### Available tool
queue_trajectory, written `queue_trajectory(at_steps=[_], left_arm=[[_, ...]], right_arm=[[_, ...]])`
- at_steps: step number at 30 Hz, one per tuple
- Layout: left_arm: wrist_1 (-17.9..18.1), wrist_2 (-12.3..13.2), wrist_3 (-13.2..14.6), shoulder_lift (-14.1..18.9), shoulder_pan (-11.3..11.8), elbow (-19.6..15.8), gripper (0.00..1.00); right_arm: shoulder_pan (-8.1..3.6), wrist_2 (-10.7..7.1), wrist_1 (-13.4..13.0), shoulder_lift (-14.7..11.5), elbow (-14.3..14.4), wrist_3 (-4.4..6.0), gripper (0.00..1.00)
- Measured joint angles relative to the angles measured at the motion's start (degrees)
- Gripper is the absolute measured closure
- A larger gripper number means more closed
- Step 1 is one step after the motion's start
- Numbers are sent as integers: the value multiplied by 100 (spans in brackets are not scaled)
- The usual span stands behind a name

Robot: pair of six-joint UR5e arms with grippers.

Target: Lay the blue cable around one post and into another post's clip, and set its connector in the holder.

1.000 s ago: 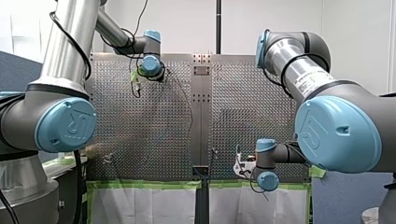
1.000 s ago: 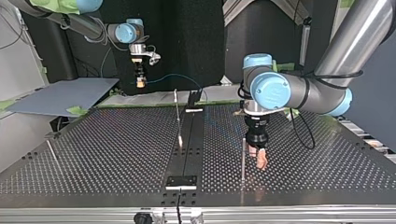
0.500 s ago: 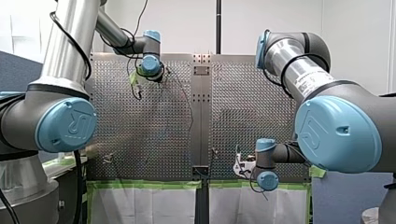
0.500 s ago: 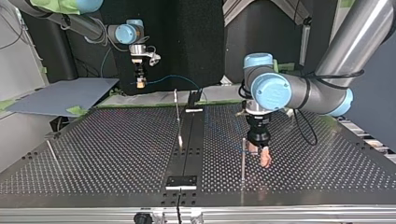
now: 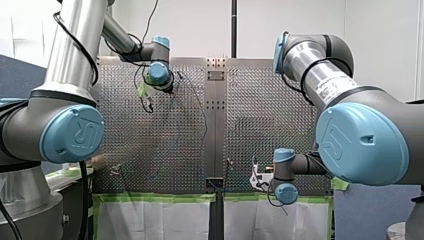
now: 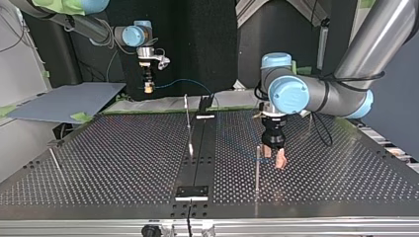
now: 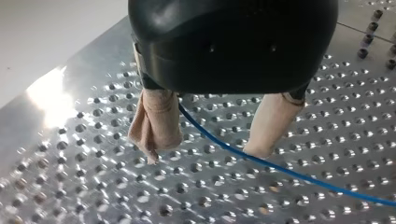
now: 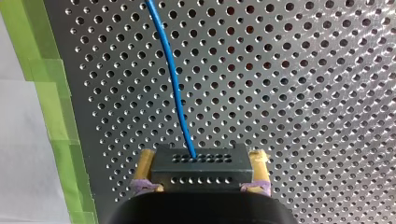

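The blue cable [image 6: 184, 81] is strung from the connector [image 8: 201, 163], clamped in the right tool [image 8: 201, 171] at top view's 10 o'clock, toward 4 o'clock. There it is passed unclamped between spread pads [image 7: 156, 126] of the left tool [image 7: 204, 153], over the surface [image 7: 84, 186].

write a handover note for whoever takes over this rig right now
Left hand: open, astride the blue cable, low over the table, close beside a thin post.
Right hand: shut on the black connector, raised near the table's far edge in the top view. The cable leaves the connector's top face.
Done: connector picked up; cable runs from it to the left hand.
Left: route the cable round one post, clip it at another, then seat the connector. I cannot tell whether the cable touches the post by the left hand.
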Motion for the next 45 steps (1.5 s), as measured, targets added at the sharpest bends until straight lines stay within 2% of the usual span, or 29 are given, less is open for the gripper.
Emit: queue_trajectory(at_steps=[13, 18, 25, 30, 37, 45], left_arm=[[538, 575, -640, 37, 70, -531, 0], [412, 504, -895, 136, 79, -555, 0], [59, 165, -1234, 470, 34, -560, 0], [-156, -47, -1157, 683, -9, -562, 0], [-485, -378, -845, 1013, 3, -562, 0], [-882, -773, -450, 1408, 7, -443, 0]], right_arm=[[8, 0, 1, 1, 0, 0, 100], [6, 0, 2, 1, 0, 0, 100], [4, -1, 15, 2, 0, 5, 100], [3, 0, 38, 0, -10, 36, 100], [4, 0, 104, -1, -104, 57, 100], [8, 0, 392, -3, -286, 68, 100]])
